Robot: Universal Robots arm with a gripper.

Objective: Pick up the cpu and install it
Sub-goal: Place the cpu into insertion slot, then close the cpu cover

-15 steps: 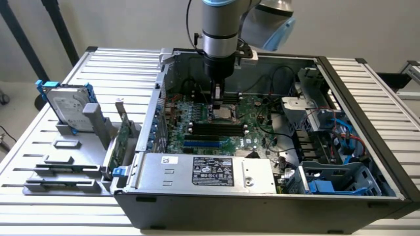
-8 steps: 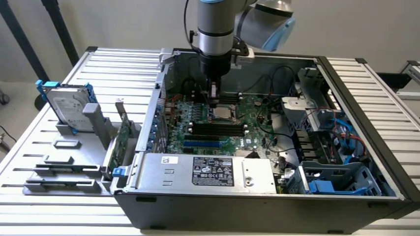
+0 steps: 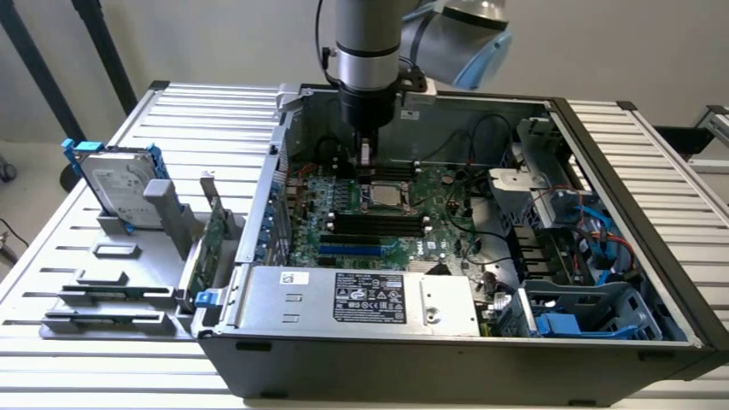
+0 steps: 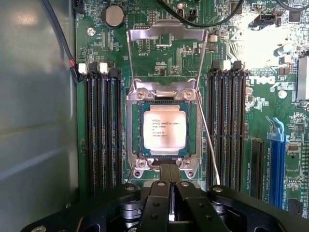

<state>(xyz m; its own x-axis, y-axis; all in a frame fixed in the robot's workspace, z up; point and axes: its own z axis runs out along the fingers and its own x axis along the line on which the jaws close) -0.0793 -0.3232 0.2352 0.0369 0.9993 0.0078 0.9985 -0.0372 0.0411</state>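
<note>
The cpu (image 4: 164,129), a small square chip with a dull silver top, lies flat in the motherboard socket (image 4: 134,126). The socket's metal load plate (image 4: 166,35) is flipped up and its wire lever (image 4: 207,137) stands free beside it. In the wrist view my gripper (image 4: 170,170) is shut, its two black fingers pressed together with nothing between them, just off one edge of the cpu. In the exterior view the gripper (image 3: 364,168) hangs straight down inside the open computer case, slightly behind the cpu (image 3: 387,198).
Black memory slots (image 4: 103,130) flank the socket on both sides. A grey power supply box (image 3: 364,297) with a black label sits at the case front. A silver hard drive (image 3: 114,184) with blue rails stands in a grey holder (image 3: 114,290) outside the case. Black cables (image 3: 484,141) cross the board.
</note>
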